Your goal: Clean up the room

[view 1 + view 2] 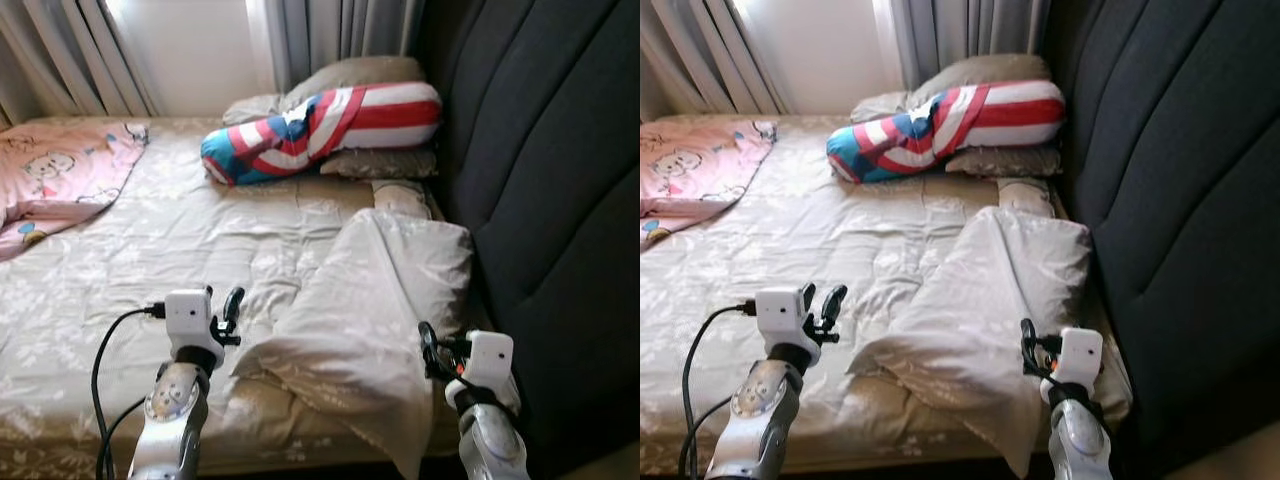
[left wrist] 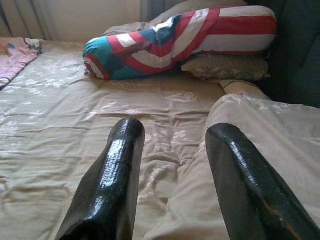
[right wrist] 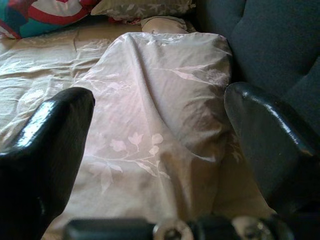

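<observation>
1. A pink cartoon-print blanket (image 1: 55, 175) lies crumpled at the far left of the bed (image 1: 180, 240), well apart from me.
2. My left claw (image 1: 228, 310) hovers spread and empty just beside the near edge of the rumpled beige floral pillowcase (image 1: 370, 300).
3. A red, white and blue striped bolster (image 1: 320, 120) rests on beige pillows (image 1: 380, 160) at the head.
4. My right claw (image 1: 1025, 345) is spread too, empty, beside the pillowcase's hanging corner and near the dark padded headboard (image 1: 550, 180).
5. Risk: pinching only a thin fold could let the pillowcase slip; uneven pulls could drag it off the bed.
</observation>
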Tool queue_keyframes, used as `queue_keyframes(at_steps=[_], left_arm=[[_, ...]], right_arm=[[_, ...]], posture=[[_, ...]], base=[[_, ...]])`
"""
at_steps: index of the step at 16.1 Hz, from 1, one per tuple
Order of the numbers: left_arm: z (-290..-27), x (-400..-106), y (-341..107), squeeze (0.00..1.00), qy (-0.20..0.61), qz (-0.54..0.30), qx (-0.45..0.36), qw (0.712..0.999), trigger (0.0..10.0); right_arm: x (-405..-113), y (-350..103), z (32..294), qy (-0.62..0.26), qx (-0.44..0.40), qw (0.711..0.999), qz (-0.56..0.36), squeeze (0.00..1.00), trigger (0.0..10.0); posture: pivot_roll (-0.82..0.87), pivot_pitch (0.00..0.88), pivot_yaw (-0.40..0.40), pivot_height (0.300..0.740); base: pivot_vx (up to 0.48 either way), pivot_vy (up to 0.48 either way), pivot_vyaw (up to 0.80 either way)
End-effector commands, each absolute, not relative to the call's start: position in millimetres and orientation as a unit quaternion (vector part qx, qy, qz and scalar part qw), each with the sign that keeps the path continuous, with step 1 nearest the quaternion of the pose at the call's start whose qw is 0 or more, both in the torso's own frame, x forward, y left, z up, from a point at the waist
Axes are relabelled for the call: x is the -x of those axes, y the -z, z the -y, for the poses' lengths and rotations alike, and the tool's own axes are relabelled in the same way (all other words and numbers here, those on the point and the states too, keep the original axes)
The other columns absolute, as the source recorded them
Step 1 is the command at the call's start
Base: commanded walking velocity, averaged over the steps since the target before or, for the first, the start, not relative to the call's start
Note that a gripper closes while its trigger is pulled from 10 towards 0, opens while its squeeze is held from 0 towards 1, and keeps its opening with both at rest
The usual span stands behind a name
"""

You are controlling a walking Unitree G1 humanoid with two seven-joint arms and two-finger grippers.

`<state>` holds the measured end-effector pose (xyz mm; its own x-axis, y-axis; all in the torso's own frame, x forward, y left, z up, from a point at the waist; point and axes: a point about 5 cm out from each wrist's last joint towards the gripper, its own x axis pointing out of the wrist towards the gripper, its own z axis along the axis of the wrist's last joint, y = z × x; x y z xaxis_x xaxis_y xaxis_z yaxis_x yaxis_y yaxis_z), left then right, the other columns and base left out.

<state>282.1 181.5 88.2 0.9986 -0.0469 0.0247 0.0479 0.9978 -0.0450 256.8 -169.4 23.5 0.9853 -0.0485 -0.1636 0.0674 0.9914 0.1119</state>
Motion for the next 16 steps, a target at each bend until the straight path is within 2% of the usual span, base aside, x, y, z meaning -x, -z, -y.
queue_keyframes(at_steps=[1,16], left_arm=[[-180.3,-281.7,-91.2,0.00,0.029,0.014,0.022,0.999,10.0],[-176.4,-281.4,-90.8,0.00,0.036,0.010,0.026,0.999,10.0]], right_arm=[[-258.9,-23.3,169.6,0.028,-0.059,0.994,-0.082,0.00,10.0],[-259.2,-18.6,164.7,0.014,-0.065,0.993,-0.093,0.00,10.0]], posture=[[-0.05,0.023,-0.022,0.666],[-0.04,0.017,-0.027,0.662]], base=[[0.000,0.000,0.00],[0.000,0.000,0.00]])
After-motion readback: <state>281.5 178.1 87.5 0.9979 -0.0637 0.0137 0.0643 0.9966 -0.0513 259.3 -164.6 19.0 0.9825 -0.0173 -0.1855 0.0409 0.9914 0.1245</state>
